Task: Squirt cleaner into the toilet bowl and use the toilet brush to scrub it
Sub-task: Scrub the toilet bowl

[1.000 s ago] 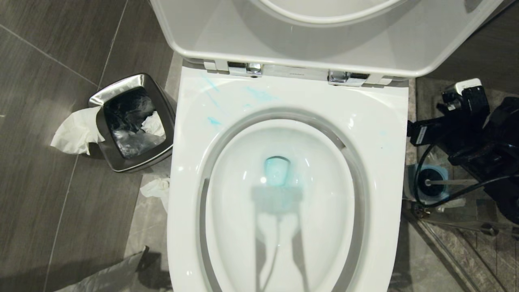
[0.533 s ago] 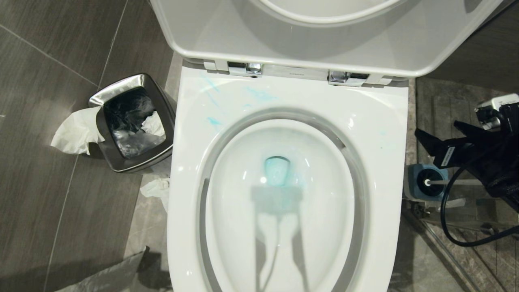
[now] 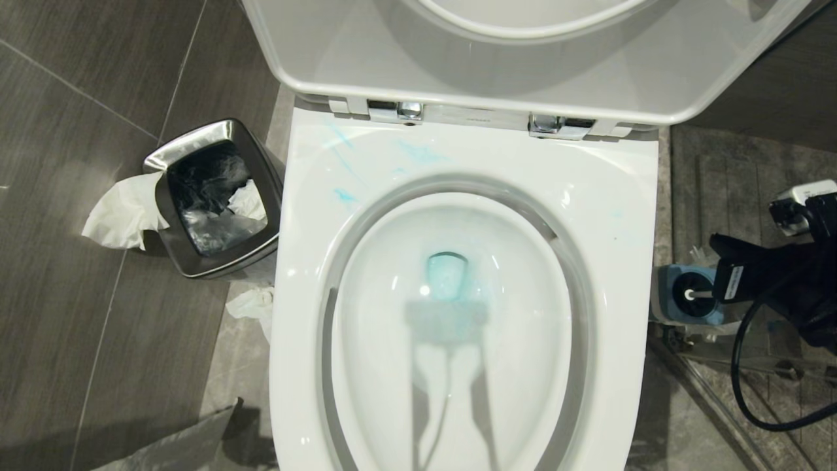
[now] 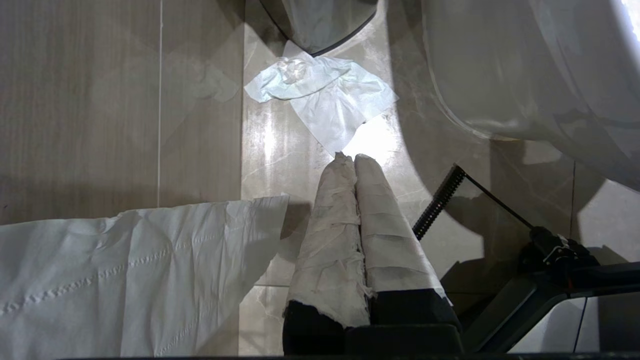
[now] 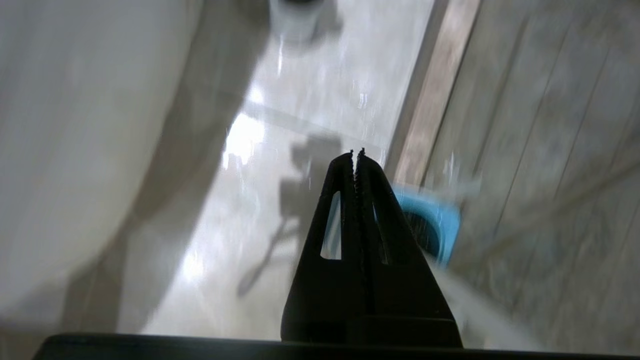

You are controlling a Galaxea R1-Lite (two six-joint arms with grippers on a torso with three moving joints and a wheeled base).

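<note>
One toilet bowl (image 3: 458,314) fills the centre of the head view, seat and lid raised. The cleaner (image 3: 448,275) tints the water at the bowl's bottom turquoise; several pale blue streaks also mark the rim at the back left.

One toilet brush (image 3: 698,294) stands in one blue holder (image 3: 673,297) on the floor just right of the bowl, handle pointing towards the right arm. The right gripper (image 5: 356,152) is beside and above the holder, fingers pressed together on nothing.

The left gripper (image 4: 350,159), its two fingers wrapped in white tape and pressed together, hangs over the floor beside the bowl's base.

One chrome waste bin (image 3: 212,196) stands left of the bowl. Three pieces of tissue (image 3: 121,212) show there: one draped over the bin's edge, one inside, one on the floor.
</note>
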